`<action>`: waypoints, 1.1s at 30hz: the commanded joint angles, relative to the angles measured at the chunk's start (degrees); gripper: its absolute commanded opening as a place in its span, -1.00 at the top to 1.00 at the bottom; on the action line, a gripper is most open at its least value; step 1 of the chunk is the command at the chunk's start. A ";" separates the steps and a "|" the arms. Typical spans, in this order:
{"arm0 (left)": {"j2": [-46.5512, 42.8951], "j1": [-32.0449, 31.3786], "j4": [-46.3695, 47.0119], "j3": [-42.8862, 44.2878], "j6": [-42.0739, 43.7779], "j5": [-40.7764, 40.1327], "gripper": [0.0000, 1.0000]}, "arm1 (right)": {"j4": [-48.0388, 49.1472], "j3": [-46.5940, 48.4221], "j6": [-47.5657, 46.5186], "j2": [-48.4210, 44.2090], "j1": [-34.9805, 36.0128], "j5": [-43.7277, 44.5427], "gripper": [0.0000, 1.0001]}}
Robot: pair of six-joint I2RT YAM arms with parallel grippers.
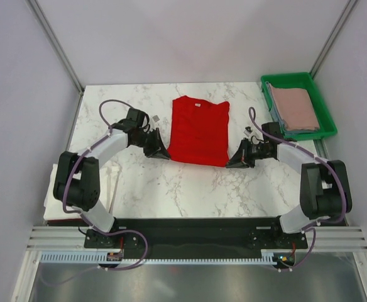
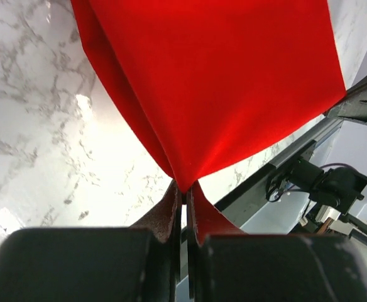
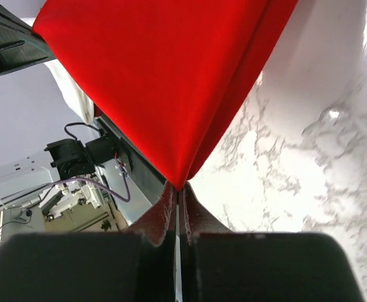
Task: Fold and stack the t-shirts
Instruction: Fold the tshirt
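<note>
Centre of worktop: red t-shirt, sides folded in, collar to the far side. Left gripper and right gripper: jaws pressed together, each pinching one near hem corner, with the cloth tented up from the pinch. Pink t-shirt: folded, in green tray, far right. Likely risks: a thin corner slipping from either pinch; uneven lift between the arms skewing the fold; the hem dragging and bunching on the marble.

Worktop: white marble pattern, grey veins.
Walls: plain pale lilac-grey panels on 3 sides.
Corner posts: 2 slanting metal bars.
Light: bright, even; glare patch on the worktop.
</note>
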 commanded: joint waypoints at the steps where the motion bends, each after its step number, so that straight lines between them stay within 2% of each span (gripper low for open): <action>1: -5.38 -0.53 -0.86 -2.43 2.15 0.55 0.95 | -0.42 -3.34 2.51 -6.00 -0.49 -2.12 1.00; 7: -11.01 -0.62 -0.86 -5.07 2.50 0.37 0.95 | -2.00 -5.81 2.78 -15.05 -0.49 -1.68 1.00; 13: -7.86 -0.62 0.37 -0.09 4.00 -0.07 0.95 | -0.87 -3.45 0.76 -14.98 -1.45 0.95 1.00; 15: -3.56 -0.62 0.46 3.17 5.48 -0.42 0.95 | 0.63 -0.11 -0.20 -11.91 -2.16 1.57 1.00; 19: 4.44 -0.62 0.02 16.23 7.95 -2.26 0.95 | 2.04 8.76 -2.22 -2.09 -4.09 2.80 1.00; 26: 17.97 0.78 -0.68 35.42 11.29 -7.88 0.95 | 2.39 32.63 -5.12 15.50 -4.80 4.20 1.00; 31: 32.71 1.05 0.45 54.93 14.63 -9.64 0.95 | 3.88 47.85 -5.74 29.28 -4.80 5.96 1.00; 32: 35.28 0.87 0.81 57.39 16.20 -9.91 0.95 | 4.58 50.15 -5.65 31.41 -4.80 6.57 0.99; 33: 37.04 0.70 1.07 61.42 17.00 -10.35 0.86 | 5.02 52.35 -6.09 35.43 -4.80 7.36 0.81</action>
